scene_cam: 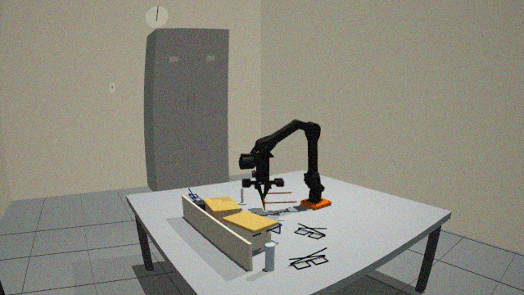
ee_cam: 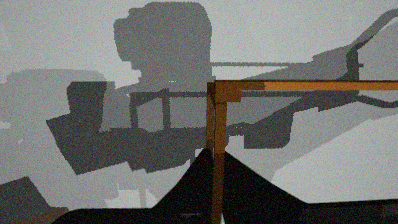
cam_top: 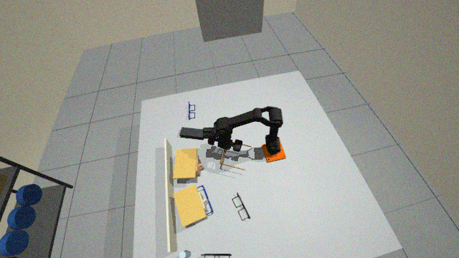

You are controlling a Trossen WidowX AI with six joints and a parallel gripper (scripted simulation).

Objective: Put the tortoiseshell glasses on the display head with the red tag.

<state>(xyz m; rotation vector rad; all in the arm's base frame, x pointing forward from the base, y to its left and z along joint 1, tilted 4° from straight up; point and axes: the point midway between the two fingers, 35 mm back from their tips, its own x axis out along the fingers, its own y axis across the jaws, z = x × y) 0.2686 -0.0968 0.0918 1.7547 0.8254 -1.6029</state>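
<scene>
2 display heads point(cam_top: 186, 163) point(scene_cam: 250, 221), 2 blue glasses point(cam_top: 189, 111) point(scene_cam: 280, 228), 2 black glasses point(cam_top: 243, 207) point(scene_cam: 309, 234), 1 tortoiseshell pair point(cam_top: 233, 167) point(scene_cam: 281, 201) point(ee_cam: 320, 85), 1 arm point(cam_top: 244, 119) point(scene_cam: 313, 152).

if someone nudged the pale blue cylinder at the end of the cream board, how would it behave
The pale blue cylinder would probably tip fairly easily, being tall and narrow and standing on end. Once down, its round side suggests it might roll. It looks rigid, with straight, even sides, so I'd expect no sagging.
</scene>
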